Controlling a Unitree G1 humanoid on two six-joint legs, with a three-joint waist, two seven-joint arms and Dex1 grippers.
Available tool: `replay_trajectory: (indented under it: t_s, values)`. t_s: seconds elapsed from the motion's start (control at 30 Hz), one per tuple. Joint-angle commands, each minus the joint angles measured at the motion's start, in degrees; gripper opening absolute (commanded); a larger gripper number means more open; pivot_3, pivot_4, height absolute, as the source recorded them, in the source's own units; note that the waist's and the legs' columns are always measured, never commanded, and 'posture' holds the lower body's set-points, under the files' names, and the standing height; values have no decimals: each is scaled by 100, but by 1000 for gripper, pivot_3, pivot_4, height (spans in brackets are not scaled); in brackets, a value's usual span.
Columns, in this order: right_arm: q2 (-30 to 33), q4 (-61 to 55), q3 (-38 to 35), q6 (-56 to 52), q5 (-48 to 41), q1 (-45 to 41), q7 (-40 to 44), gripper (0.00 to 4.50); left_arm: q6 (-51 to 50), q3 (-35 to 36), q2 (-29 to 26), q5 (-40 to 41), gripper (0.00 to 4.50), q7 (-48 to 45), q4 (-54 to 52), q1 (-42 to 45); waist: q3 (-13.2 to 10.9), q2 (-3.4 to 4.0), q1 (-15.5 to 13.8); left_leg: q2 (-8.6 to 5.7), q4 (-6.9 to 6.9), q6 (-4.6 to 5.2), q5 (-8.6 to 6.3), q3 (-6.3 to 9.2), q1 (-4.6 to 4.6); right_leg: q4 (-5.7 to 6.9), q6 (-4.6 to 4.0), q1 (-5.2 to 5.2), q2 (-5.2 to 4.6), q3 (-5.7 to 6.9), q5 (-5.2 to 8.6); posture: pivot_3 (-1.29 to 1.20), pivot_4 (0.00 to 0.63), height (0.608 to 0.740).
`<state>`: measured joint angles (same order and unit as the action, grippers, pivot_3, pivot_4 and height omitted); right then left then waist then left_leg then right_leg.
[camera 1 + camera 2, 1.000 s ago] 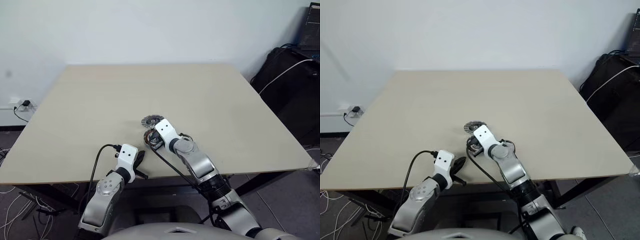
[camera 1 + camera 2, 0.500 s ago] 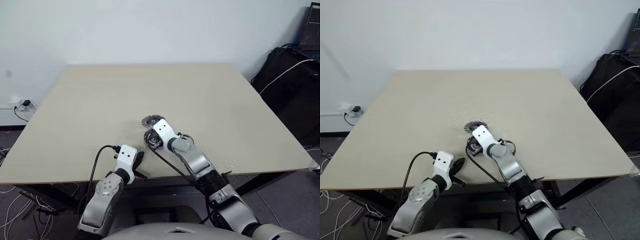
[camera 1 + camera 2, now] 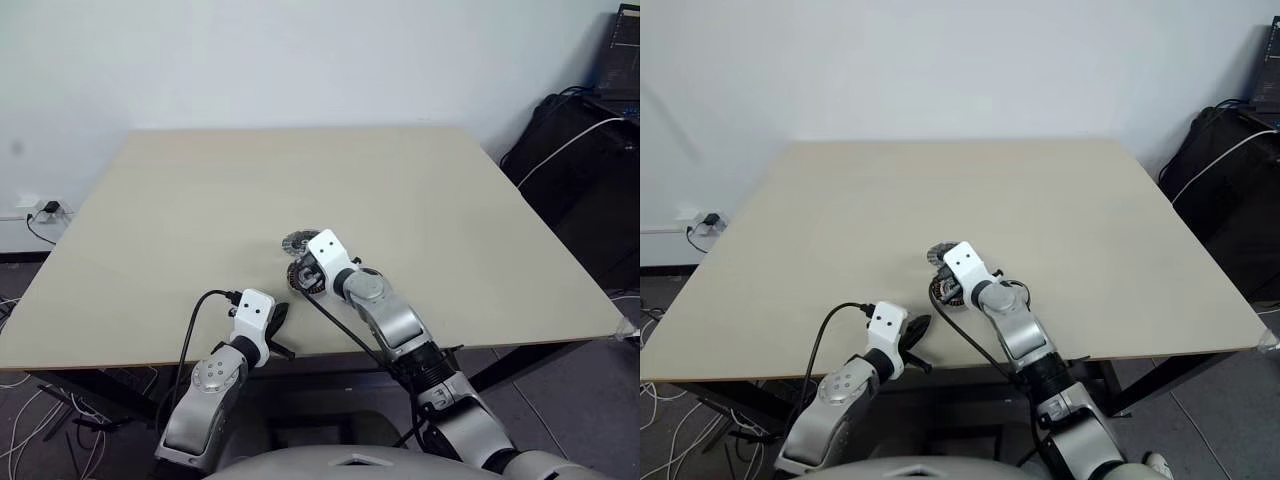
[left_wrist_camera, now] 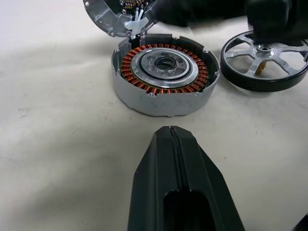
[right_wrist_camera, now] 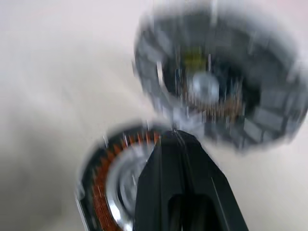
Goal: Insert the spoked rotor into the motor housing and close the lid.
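Table (image 3: pixel 180 200): a wide pale top; the parts lie in a small group near its front edge, close to the middle, with bare surface on every other side.
Motor housing (image 4: pixel 163 77): it lies flat on the table, open side up, with a ring of copper windings around a silver centre.
Spoked rotor (image 4: pixel 267 60): it lies flat just beside the housing, not inside it; part of it is covered by a dark blurred shape.
Lid (image 4: pixel 118 17): a silver-grey disc just behind the housing, on the far side, near or touching its rim.
Left gripper (image 4: pixel 173 137): the two black fingers are pressed together and hold nothing; the tip points at the housing and stands apart from it, by the front table edge.
Right gripper (image 5: pixel 175 139): the fingers are together and empty; it hangs above the housing rim, with the lid beyond it.
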<state>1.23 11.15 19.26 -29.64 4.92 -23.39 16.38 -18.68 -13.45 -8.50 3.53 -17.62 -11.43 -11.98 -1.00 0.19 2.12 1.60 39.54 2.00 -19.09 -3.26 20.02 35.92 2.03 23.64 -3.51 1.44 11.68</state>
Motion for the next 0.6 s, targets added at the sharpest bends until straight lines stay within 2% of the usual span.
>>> replay_trajectory:
  t_s: [0.03,0.23,0.6]
  values:
    - [18,122,-98,147,-24,-68,46,16,-2,19,7,48,0,-8,-182,32,2,-3,-9,0,0,0,0,0,-1,-1,0,-2,0,0,0,0,0,740]
    - [287,710,201,-241,261,133,175,16,-8,41,16,49,0,27,-223,-13,6,6,0,-1,0,0,0,-1,0,-1,-2,-1,-2,-1,0,0,0,740]
    - [173,-109,28,121,41,19,289,16,-15,4,47,37,0,4,-180,10,10,5,-4,0,-1,-2,1,0,-6,1,0,-5,-1,0,2,0,0,740]
